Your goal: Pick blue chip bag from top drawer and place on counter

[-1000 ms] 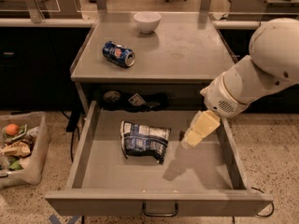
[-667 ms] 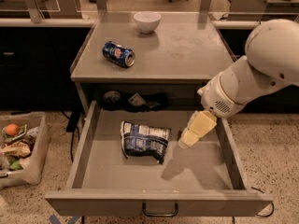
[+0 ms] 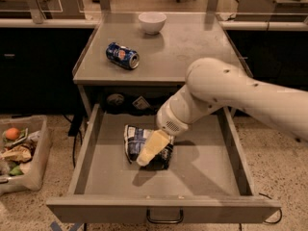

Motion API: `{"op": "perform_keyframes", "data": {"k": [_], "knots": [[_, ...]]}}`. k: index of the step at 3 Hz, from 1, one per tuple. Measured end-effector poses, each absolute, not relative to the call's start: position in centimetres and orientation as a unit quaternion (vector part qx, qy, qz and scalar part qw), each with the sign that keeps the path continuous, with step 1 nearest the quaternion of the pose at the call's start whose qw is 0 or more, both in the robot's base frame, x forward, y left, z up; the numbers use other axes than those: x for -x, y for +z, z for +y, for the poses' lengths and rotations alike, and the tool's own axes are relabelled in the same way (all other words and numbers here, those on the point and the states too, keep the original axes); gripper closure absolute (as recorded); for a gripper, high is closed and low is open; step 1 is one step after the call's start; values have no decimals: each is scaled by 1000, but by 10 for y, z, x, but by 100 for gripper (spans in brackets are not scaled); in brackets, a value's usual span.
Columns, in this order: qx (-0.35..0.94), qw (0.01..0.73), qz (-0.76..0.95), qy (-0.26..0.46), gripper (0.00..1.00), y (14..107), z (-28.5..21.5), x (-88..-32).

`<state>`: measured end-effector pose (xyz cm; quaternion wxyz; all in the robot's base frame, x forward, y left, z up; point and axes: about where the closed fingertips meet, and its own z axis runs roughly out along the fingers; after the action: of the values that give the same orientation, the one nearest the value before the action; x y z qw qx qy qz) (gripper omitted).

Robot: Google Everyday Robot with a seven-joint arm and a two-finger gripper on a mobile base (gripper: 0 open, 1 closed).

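Now, bag: blue chip bag, mid-frame in the top drawer; likely light, crinkly, slippery foil.
Hold: pinch a sealed edge, gently.
Reach: gripper over the bag; open or closed, cannot tell.

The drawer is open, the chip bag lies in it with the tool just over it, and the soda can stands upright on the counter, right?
Not quite: the camera view shows the can lying on its side on the counter. The rest holds: the drawer is open, and the tool is over the chip bag inside.
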<state>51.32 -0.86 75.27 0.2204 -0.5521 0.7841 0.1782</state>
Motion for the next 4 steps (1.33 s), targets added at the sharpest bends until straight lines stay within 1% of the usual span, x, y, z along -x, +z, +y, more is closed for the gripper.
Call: {"op": "perform_keyframes", "data": {"k": [1,2,3,4], "knots": [[565,203,773,204,0,711,28,-508],[565,202,773,205,0,709,28,-508],[551,187,789,198,0,688,17,-511],[514,156,814,219,0,641,9,-522]]}}
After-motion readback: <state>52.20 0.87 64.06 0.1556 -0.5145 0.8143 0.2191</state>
